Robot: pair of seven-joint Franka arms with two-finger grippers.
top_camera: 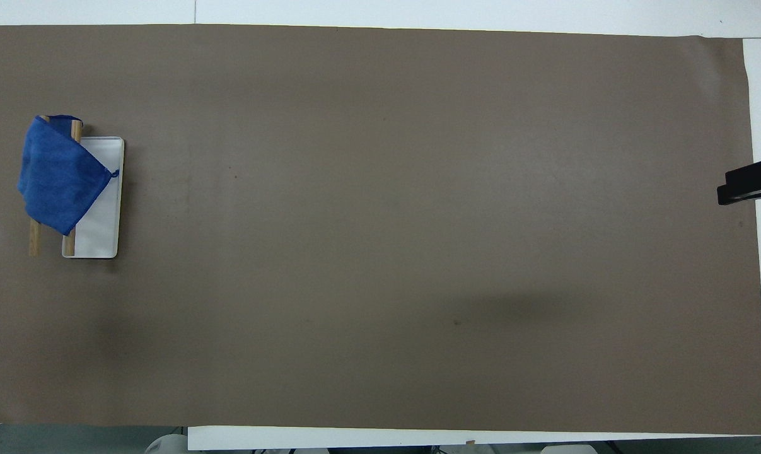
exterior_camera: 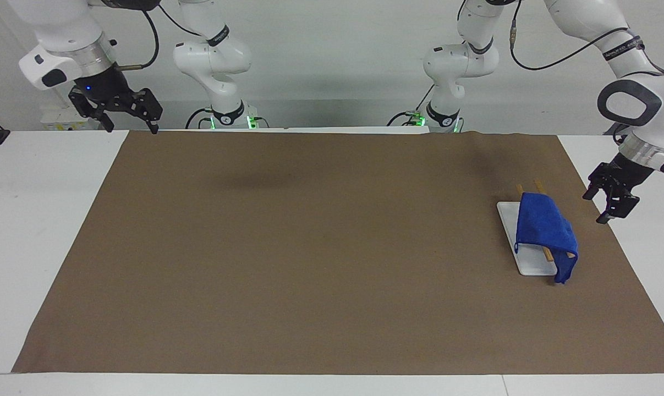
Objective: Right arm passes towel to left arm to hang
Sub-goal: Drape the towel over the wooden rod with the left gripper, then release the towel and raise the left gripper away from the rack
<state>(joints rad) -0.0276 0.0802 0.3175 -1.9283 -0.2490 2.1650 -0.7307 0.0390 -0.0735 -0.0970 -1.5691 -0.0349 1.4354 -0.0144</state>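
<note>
The towel (exterior_camera: 545, 231) hangs draped over two wooden rails (exterior_camera: 546, 254) of a small rack that stands on a white base plate (exterior_camera: 532, 265), at the left arm's end of the bench (exterior_camera: 34, 220). It lies across both rails at a slant. One corner hangs down past the rail ends on the side away from the robots and reaches toward the brown mat (exterior_camera: 309, 247). In the overhead view the towel (top_camera: 55, 173) covers the farther part of the rails, and a thin loop (top_camera: 115, 173) at one corner lies over the white plate (top_camera: 103, 233). The nearer ends of the rails (top_camera: 34, 243) stick out bare.

The left gripper (exterior_camera: 607, 206) hovers just beside the rack, over the edge of the mat toward the left arm's end. Its fingers are spread apart and hold nothing; it is clear of the towel.

The right gripper (exterior_camera: 128, 118) waits in the air by the middle of the mat's edge at the right arm's end. Its fingers are spread and empty as well. In the overhead view only a black tip (top_camera: 749, 183) of it shows at the frame's edge.
</note>
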